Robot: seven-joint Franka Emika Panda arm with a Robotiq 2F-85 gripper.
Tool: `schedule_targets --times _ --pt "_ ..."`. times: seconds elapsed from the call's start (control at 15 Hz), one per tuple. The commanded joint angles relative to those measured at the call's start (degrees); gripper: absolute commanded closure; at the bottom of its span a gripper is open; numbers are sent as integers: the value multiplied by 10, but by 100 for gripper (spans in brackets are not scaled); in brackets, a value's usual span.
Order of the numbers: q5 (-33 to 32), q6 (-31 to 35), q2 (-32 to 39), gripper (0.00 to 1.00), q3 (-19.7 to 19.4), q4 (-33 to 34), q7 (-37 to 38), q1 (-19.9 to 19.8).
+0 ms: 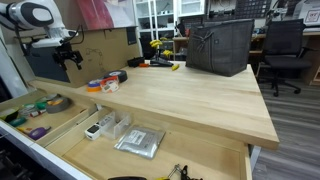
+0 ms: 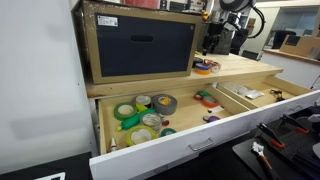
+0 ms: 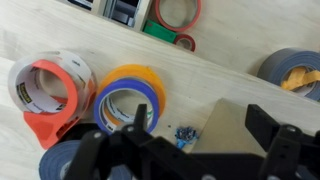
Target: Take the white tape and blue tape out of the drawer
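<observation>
Blue tape [image 3: 122,108] overlapping orange roll [image 3: 140,73], out of drawer [image 2: 150,152] | white tape [image 3: 30,88] just beside orange roll | gripper [image 3: 205,128] above orange roll, jaws wide, empty | risk: a descending finger could clip the stack, dropping a roll into drawer

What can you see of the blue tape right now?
The blue tape is a small blue ring with an open core, lying flat on the light-wood benchtop, overlapping an orange roll, beside a red tape dispenser. The open gripper hangs over it; one finger hides its lower rim.
</observation>
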Motion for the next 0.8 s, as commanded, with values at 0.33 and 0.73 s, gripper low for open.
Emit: schedule_targets --times 0.33,0.73 --pt "-28 43 -96 0 17 -130 110 33" --pt "-19 90 -136 0 37 -203 245 53"
